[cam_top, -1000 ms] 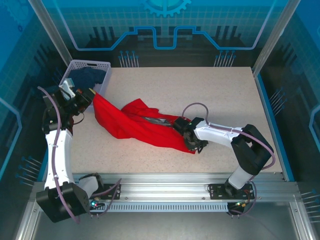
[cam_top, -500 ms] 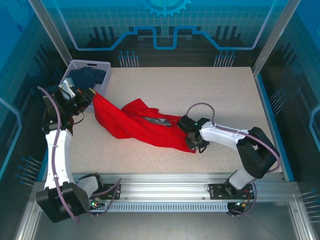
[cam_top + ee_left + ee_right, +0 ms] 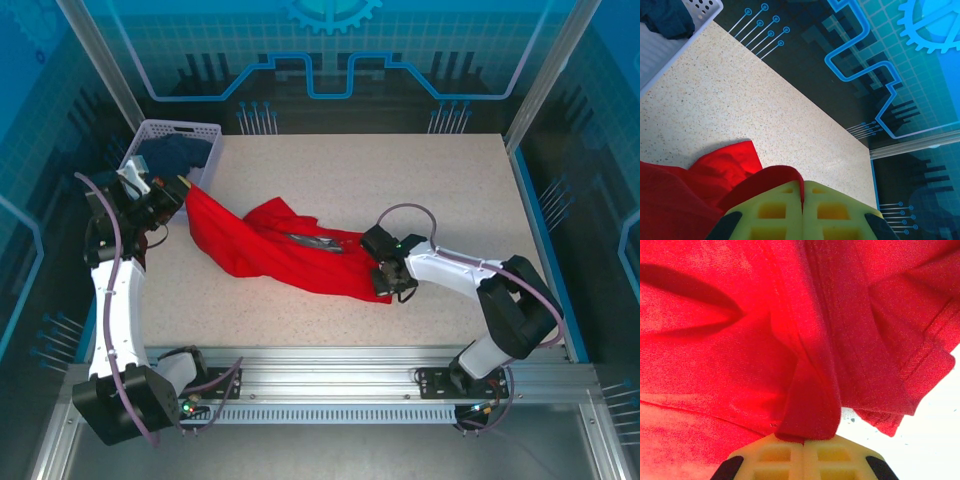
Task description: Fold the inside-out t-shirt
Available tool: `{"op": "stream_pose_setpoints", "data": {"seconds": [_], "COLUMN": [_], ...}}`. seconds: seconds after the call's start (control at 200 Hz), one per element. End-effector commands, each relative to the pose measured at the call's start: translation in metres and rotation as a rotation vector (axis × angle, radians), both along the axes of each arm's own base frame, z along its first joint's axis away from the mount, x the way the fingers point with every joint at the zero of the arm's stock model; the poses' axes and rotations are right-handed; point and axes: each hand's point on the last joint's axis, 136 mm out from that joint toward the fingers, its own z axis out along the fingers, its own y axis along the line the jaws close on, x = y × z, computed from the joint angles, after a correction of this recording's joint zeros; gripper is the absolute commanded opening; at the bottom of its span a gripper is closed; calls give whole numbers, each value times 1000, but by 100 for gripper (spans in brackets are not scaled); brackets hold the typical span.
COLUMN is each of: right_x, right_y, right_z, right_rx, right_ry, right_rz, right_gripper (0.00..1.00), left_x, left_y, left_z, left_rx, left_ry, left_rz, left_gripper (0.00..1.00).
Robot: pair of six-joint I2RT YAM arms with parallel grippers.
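The red inside-out t-shirt lies crumpled across the middle of the table, stretched from upper left to lower right. My left gripper is shut on its upper-left edge and holds that edge lifted beside the basket; in the left wrist view a red fold is pinched between the yellow pads. My right gripper is shut on the shirt's lower-right corner, where a thick fold of red cloth runs into the closed pads. Seams and a hem show to the right of it.
A white perforated basket at the table's back left corner holds a dark navy garment. Bare speckled tabletop stretches behind and to the right of the shirt. Blue enclosure walls ring the table.
My right gripper has closed on the shirt's lower-right corner and shifted slightly right. The left arm and the shirt's left end have stayed still.
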Motion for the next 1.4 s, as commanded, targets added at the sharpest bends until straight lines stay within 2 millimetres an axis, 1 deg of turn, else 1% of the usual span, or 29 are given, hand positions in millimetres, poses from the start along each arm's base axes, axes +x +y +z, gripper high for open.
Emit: {"op": "stream_pose_setpoints", "data": {"seconds": [0.0, 0.06, 0.1, 0.16, 0.195, 0.275, 0.365, 0.415, 0.485, 0.57, 0.655, 0.695, 0.745, 0.805, 0.835, 0.88, 0.915, 0.96, 1.01, 1.065, 1.15, 1.276, 1.281, 1.311, 1.321, 1.396], "right_x": [5, 13, 21, 35, 45, 68, 89, 96, 104, 108, 101, 95, 85, 69, 61, 49, 40, 32, 23, 12, -10, -45, -49, -54, -59, -77], "right_y": [-1, 3, 8, 16, 16, 8, -9, -18, -28, -37, -42, -48, -60, -75, -83, -93, -99, -105, -109, -111, -108, -107, -107, -108, -109, -110], "right_z": [24, 48, 69, 110, 137, 199, 264, 293, 324, 357, 395, 415, 441, 472, 484, 498, 505, 508, 510, 513, 519, 530, 532, 534, 537, 550], "right_rx": [72, 171, 274, 467, 578, 791, 940, 978, 1011, 1056, 1061, 1040, 997, 945, 914, 854, 808, 750, 698, 659, 623, 557, 552, 535, 527, 494], "right_ry": [-49, -108, -158, -253, -317, -481, -652, -726, -798, -868, -960, -1012, -1091, -1193, -1231, -1279, -1301, -1313, -1315, -1324, -1342, -1402, -1411, -1424, -1436, -1483], "right_rz": [-10, 0, 9, 19, 11, -1, 4, 12, 21, 30, 61, 74, 65, 56, 40, 11, -9, -32, -48, -52, -20, 9, 11, 10, 12, 17], "right_gripper": [0, 0, 0, 0, 0, 0, 0, 0, 0, 0, 0, 0, 0, 0, 0, 0, 0, 0, 0, 0, 0, 0, 0, 0, 0, 0], "left_x": [0, 0, 0, 0, 0, -1, -2, -2, -2, -1, -1, -4, -10, -25, -35, -51, -62, -78, -93, -104, -121, -157, -158, -166, -169, -188], "left_y": [-4, -4, -4, -3, -3, -2, 0, 1, 3, 5, 4, 3, 1, 2, 3, 6, 8, 8, 5, 0, -10, -23, -24, -27, -28, -36], "left_z": [-1, 1, 2, 4, 5, 11, 21, 27, 41, 67, 105, 127, 159, 201, 219, 246, 262, 280, 296, 306, 319, 339, 340, 346, 348, 366], "left_rx": [-10, -11, -12, -15, -16, -18, -11, -11, -22, -48, -69, -63, -37, 13, 44, 88, 116, 156, 204, 246, 298, 391, 392, 405, 412, 450], "left_ry": [-3, -4, -5, -6, -11, -23, -38, -45, -75, -132, -208, -252, -314, -393, -433, -488, -523, -565, -596, -612, -643, -718, -721, -741, -749, -804], "left_rz": [-22, -19, -18, -12, -9, 0, 16, 25, 45, 66, 72, 69, 67, 85, 97, 132, 155, 176, 192, 199, 186, 217, 218, 225, 228, 239], "left_gripper": [0, 0, 0, 0, 0, 0, 0, 0, 0, 0, 0, 0, 0, 0, 0, 0, 0, 0, 0, 0, 0, 0, 0, 0, 0, 0]}}
